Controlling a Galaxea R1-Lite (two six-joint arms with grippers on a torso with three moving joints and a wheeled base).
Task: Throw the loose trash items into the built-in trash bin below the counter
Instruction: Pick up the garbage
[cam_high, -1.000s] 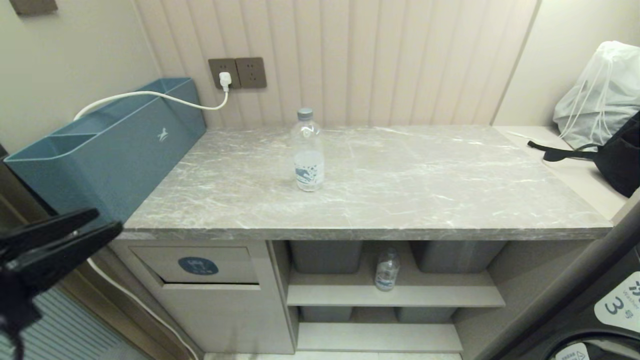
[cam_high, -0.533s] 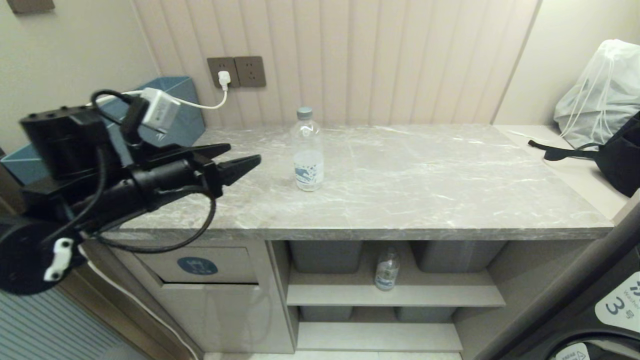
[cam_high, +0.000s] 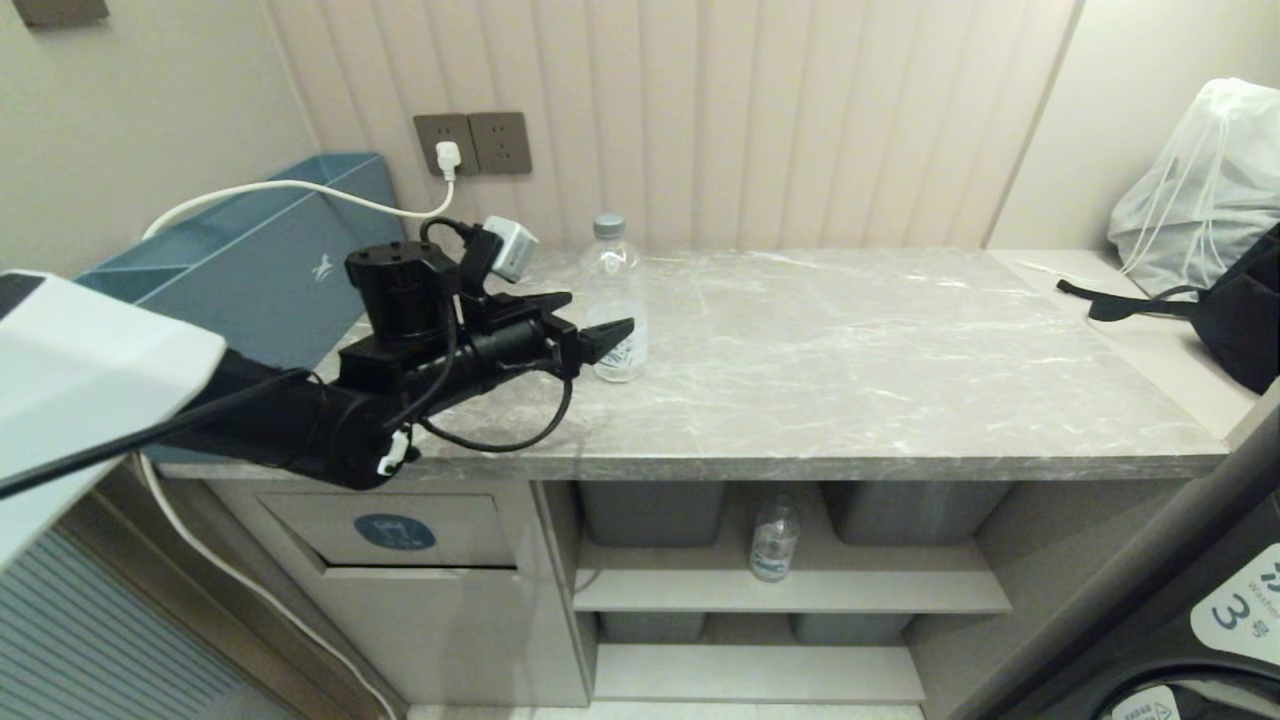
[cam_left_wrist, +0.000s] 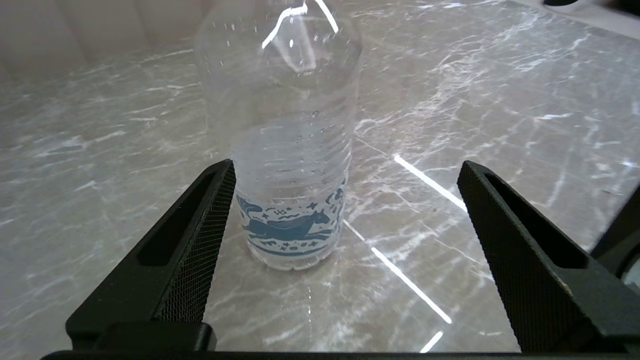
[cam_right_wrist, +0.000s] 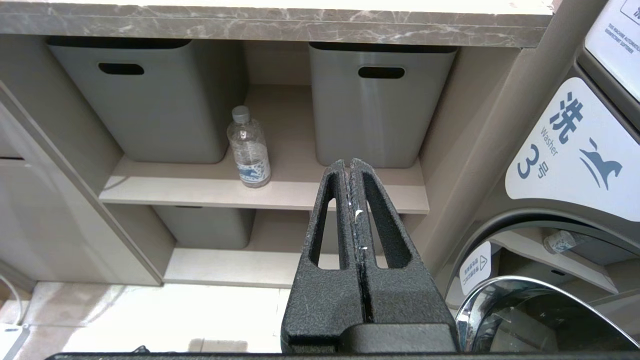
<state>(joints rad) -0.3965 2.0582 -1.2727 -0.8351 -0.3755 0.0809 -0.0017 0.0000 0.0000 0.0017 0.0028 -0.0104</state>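
Our left gripper (cam_left_wrist: 345, 240) stands wide open, its black mesh-textured pads flanking the ribbed clear bottle (cam_left_wrist: 290, 165), upright left of the middle of the veined marble-look surface (cam_high: 850, 380); nothing is gripped yet. Our right gripper (cam_right_wrist: 354, 170) hangs closed and idle, facing the shelf bottle (cam_right_wrist: 248, 147) between two grey tubs. Neither has reached the beige trash flap (cam_high: 395, 530), so everything remains.
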